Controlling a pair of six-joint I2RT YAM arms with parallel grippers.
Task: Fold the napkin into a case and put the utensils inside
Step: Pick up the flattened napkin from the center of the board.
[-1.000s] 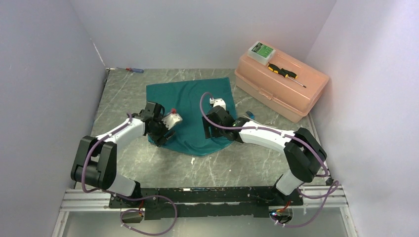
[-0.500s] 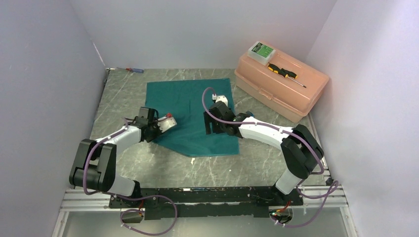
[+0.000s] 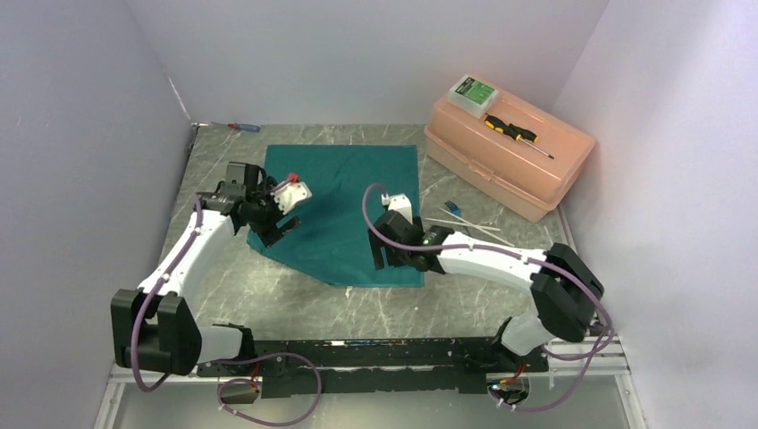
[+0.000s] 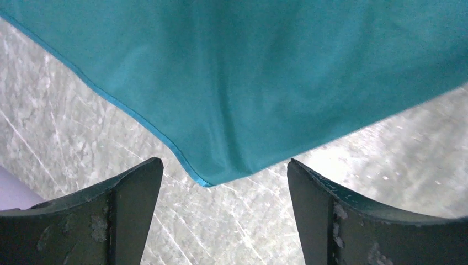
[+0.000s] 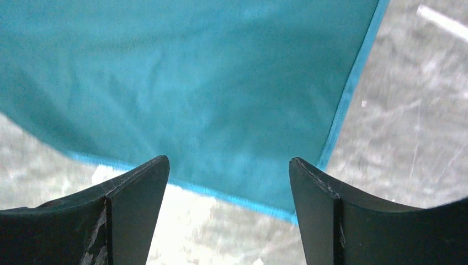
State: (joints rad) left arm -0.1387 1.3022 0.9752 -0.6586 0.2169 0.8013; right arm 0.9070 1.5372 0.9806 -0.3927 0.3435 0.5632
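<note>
Since the earlier frame the left gripper has swung off the cloth's near edge to its 9 o'clock corner, the right gripper has drawn back toward 6 o'clock, and the teal, faintly glossy cloth napkin is lying flatter. The napkin is resting unfolded on the grey marbled table. Both sets of jaws are standing wide, gripping nothing. In the left wrist view a napkin corner is pointing into the gap at 12 o'clock. The right jaws are hovering over the near right corner. Count: one napkin, one thin blue plastic utensil and two thin white sticks. These are lying at 3 o'clock off the napkin, long axes roughly 10-to-4, with the right arm nearer. Beyond them is sitting one peach plastic toolbox.
</note>
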